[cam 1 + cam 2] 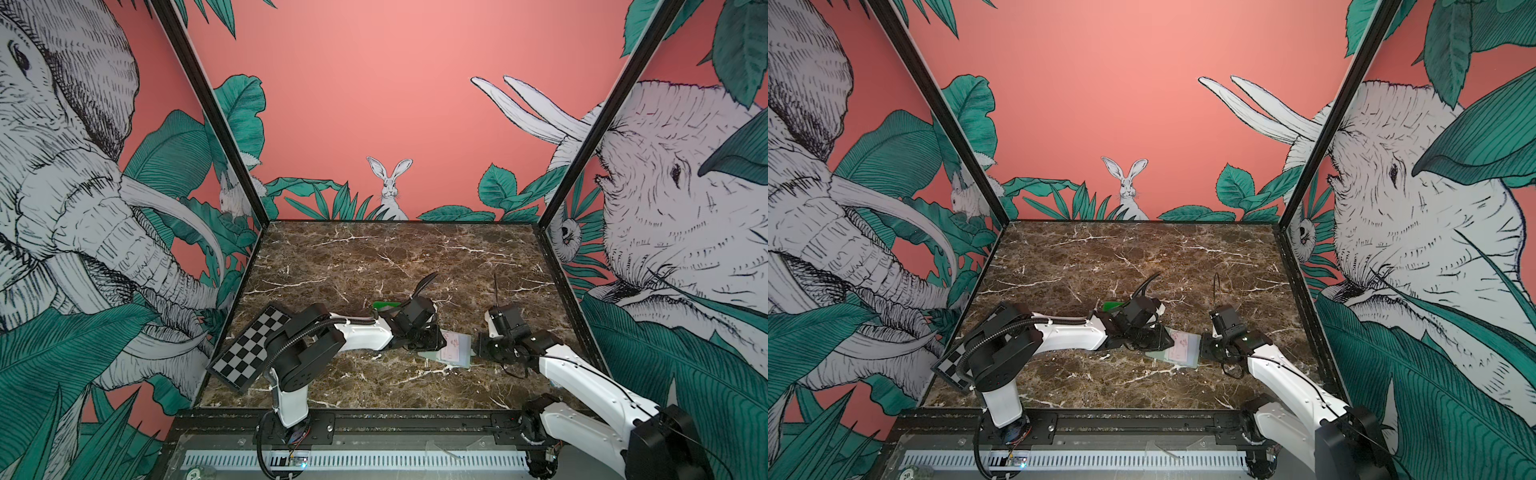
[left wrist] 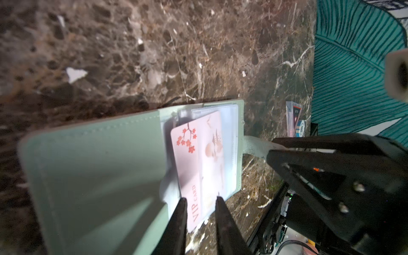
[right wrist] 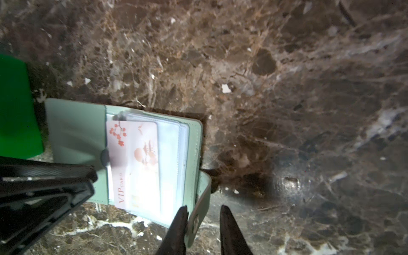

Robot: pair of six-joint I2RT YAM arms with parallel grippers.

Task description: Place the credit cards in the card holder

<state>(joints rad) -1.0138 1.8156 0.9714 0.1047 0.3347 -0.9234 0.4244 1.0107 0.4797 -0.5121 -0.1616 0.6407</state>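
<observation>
Top views: the card holder [image 1: 455,353] lies open on the marble table [image 1: 374,257], between the left gripper [image 1: 436,338] and the right gripper [image 1: 478,348]. The green tray [image 1: 382,305] sits behind the left wrist, mostly hidden. Jaw states are unreadable here.

Left wrist: a pink VIP card [image 2: 198,159] lies face up. Its right long side is tucked into a clear sleeve [image 2: 229,132]; its left long side, toward the card holder's fold, is still out. The left gripper's jaws are parted, and the card's near end shows in the gap below them, not pinched. The card looks light, stiff, thin and slick, so it is best nipped at the exposed side or nudged on its long edge. Probably it needs seating deeper.

Right wrist: the right gripper's jaws are apart, with the snap strap [image 3: 196,218] between them. The strap leans on one finger and is clear of the other, so it is not clamped. The card holder looks soft and light and is likely to skid on marble. Brace it by the strap.
</observation>
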